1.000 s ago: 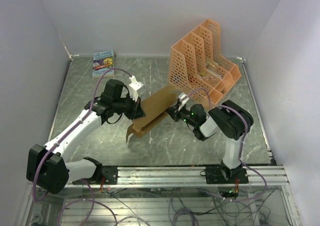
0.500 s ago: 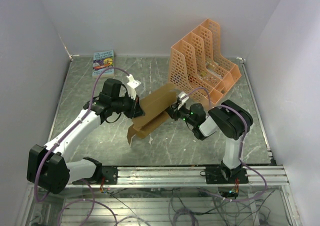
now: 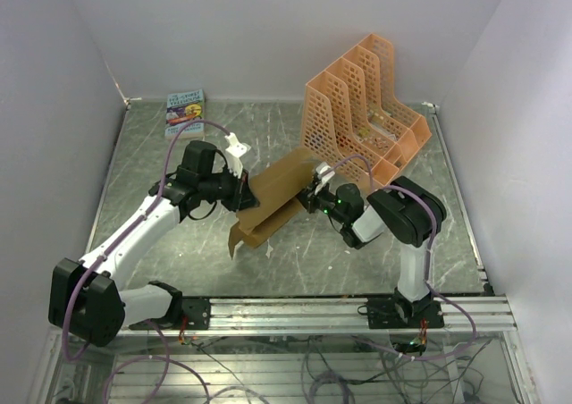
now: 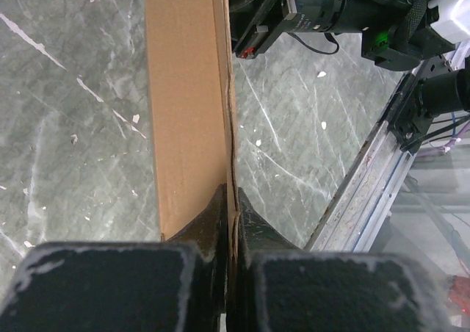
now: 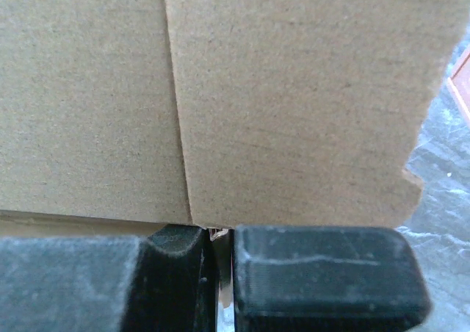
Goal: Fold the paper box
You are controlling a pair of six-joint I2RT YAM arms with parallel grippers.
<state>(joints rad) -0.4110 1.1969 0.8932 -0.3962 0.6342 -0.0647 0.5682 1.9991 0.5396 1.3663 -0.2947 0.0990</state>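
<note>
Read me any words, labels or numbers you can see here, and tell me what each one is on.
On the book: cover print too small and blurred to read.
On the paper box: plain cardboard, no text.
On the orange file rack: no text visible.

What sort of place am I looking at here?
Probably a robotics lab test cell: a black-and-white left robot arm and its right twin bolted to a silver aluminium rail, plain white partition walls around a grey marbled tabletop, and loose cables underneath.
</note>
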